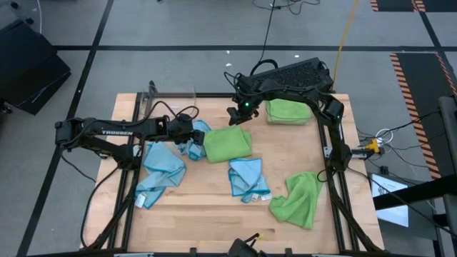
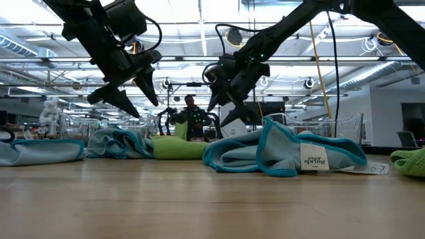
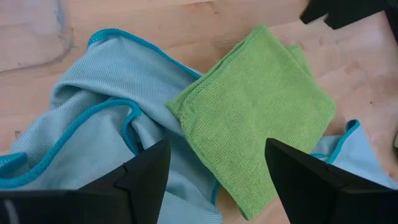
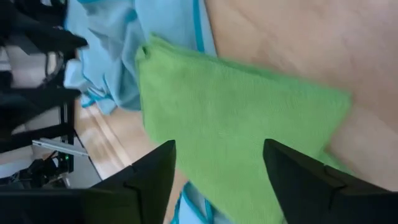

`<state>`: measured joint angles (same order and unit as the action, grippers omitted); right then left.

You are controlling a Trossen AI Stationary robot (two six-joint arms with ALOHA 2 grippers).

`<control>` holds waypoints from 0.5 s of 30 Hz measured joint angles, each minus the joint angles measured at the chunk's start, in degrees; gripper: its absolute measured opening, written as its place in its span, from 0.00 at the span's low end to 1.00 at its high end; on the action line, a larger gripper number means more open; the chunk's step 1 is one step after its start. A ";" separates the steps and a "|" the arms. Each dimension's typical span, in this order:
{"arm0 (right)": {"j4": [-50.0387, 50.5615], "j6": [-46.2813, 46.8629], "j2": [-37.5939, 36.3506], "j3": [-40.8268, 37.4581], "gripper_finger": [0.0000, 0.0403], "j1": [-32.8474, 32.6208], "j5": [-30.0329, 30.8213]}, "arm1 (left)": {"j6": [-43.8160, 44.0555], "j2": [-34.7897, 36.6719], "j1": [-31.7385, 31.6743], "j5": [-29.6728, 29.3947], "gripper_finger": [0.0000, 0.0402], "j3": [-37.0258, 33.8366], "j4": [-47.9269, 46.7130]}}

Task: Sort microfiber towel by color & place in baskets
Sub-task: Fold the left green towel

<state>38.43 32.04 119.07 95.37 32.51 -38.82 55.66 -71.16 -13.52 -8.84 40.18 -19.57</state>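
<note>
A folded green towel [image 1: 227,143] lies flat mid-table, its left edge over a crumpled blue towel [image 1: 193,139]. My left gripper [image 1: 194,132] hovers open above that blue towel, with the green towel [image 3: 261,118] just ahead of its fingers. My right gripper [image 1: 239,114] hangs open above the green towel's far edge [image 4: 236,124]. More blue towels lie at the left [image 1: 163,168] and centre [image 1: 248,178]. A crumpled green towel [image 1: 298,200] sits near right. One clear basket [image 1: 171,96] stands far left; folded green towels [image 1: 289,111] lie far right.
The right arm's dark upper links [image 1: 293,75] reach over the far right stack. In the low view a centre blue towel [image 2: 285,153] with a white label lies beyond bare wood. Bare wood [image 1: 207,214] shows along the near edge. A person [image 2: 192,116] stands beyond the table.
</note>
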 joint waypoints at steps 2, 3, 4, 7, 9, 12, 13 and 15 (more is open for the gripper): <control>-0.06 -0.46 0.02 0.02 0.65 0.13 0.15 | 0.31 0.00 0.08 0.02 0.65 0.00 0.00; -0.72 -0.84 0.01 0.03 0.67 0.13 0.79 | 0.35 0.00 0.09 0.02 0.65 0.00 0.01; -1.42 -1.54 0.07 0.05 0.69 0.13 2.01 | 0.35 0.00 0.10 0.01 0.65 0.00 0.01; -1.89 -3.26 1.16 0.11 0.73 0.11 4.71 | 0.37 0.00 0.11 -0.12 0.65 0.00 0.07; -3.06 -3.93 2.66 0.11 0.74 0.13 4.61 | 0.37 0.00 0.09 -0.43 0.65 0.00 0.07; -3.39 -4.26 4.47 0.09 0.73 0.13 4.66 | 0.17 0.00 0.09 -0.48 0.65 0.00 0.09; -3.41 -4.20 4.73 0.09 0.73 0.13 4.71 | 0.14 0.00 0.09 -0.48 0.65 0.00 0.10; -3.38 -4.33 4.85 0.09 0.73 0.13 6.02 | 0.02 0.00 0.17 -0.39 0.65 0.00 0.11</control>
<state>35.05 27.70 123.92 95.46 32.64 -32.80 55.68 -71.16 -13.34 -9.23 40.18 -19.46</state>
